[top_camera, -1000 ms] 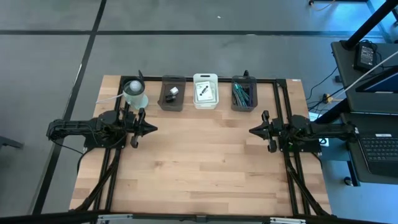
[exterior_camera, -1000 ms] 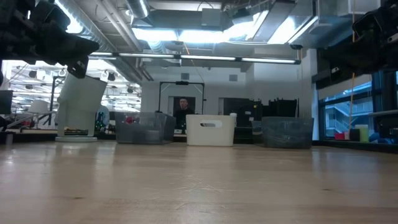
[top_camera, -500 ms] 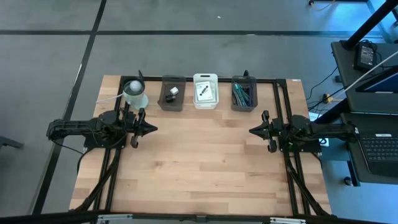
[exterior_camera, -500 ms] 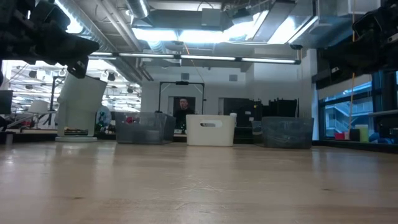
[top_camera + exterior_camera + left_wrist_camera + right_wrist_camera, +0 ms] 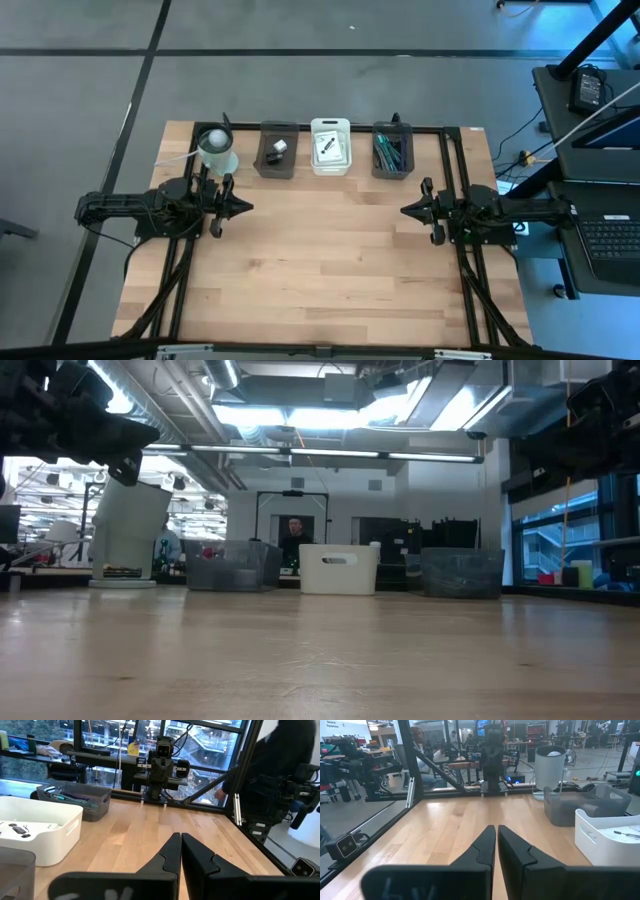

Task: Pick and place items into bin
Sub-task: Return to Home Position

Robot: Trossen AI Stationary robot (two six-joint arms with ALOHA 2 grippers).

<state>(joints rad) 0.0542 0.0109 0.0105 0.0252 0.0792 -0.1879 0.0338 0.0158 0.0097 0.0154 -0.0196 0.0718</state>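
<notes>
Three bins stand in a row at the table's far edge: a dark grey bin [image 5: 276,150] with a small pale piece inside, a white bin [image 5: 330,146] holding a white packet with black marks [image 5: 328,148], and a dark grey bin [image 5: 391,150] holding teal and grey ties [image 5: 388,150]. My left gripper [image 5: 245,207] hovers shut over the table's left part. My right gripper [image 5: 405,210] hovers shut over its right part, facing the left one. Each wrist view shows its fingertips closed together, the left gripper [image 5: 180,845] and the right gripper [image 5: 496,840]. No purple stick shows.
A white cup-like cylinder [image 5: 216,150] stands at the far left corner beside the left arm. Bare wooden table top [image 5: 320,260] lies between and in front of the grippers. A black frame rail [image 5: 450,150] runs along the far and side edges. People show in the room beyond.
</notes>
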